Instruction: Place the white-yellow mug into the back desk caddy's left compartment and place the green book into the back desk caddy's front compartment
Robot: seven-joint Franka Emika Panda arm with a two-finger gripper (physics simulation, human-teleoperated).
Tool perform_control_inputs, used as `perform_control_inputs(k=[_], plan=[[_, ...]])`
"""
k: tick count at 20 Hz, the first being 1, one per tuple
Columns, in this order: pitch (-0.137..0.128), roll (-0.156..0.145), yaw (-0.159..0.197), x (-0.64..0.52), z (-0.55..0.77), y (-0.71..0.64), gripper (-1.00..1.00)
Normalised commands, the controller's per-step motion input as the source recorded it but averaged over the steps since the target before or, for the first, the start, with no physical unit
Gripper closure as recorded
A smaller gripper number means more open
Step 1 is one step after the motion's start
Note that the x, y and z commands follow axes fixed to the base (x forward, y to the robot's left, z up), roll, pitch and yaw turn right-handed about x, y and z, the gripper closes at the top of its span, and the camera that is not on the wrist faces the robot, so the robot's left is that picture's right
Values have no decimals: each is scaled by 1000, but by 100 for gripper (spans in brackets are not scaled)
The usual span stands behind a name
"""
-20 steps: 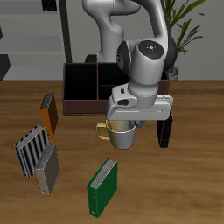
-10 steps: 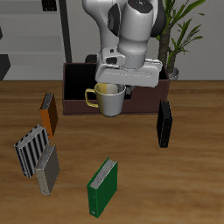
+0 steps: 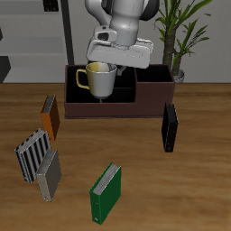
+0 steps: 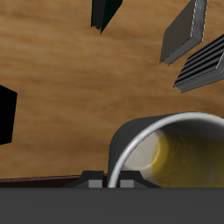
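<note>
My gripper (image 3: 102,63) is shut on the rim of the white-yellow mug (image 3: 100,83) and holds it upright in the air over the back desk caddy (image 3: 149,106), beside its left compartment (image 3: 75,92). The mug hides part of the caddy's middle cells. In the wrist view the mug's yellow inside (image 4: 188,153) fills the space by my gripper (image 4: 110,178), with wooden table below. The green book (image 3: 106,192) lies on the table near the front edge, far from my gripper; it also shows in the wrist view (image 4: 107,13).
An orange book (image 3: 50,117), a striped book (image 3: 32,153) and a grey book (image 3: 48,173) lie on one side of the table. A black book (image 3: 169,127) stands before the caddy's other end. A potted plant (image 3: 180,36) stands behind the caddy.
My gripper has carried the mug up and back, from low over the table near the black book to above the caddy. The books have not moved.
</note>
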Motion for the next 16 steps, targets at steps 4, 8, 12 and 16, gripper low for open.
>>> perform_control_inputs(k=[4,8,12,16], plan=[[-40,-37,-29,-456,181,-196,100],[-25,11,-22,-457,137,-136,100],[-50,3,-7,-347,127,-128,100],[-5,-5,-3,-213,-40,-100,100]])
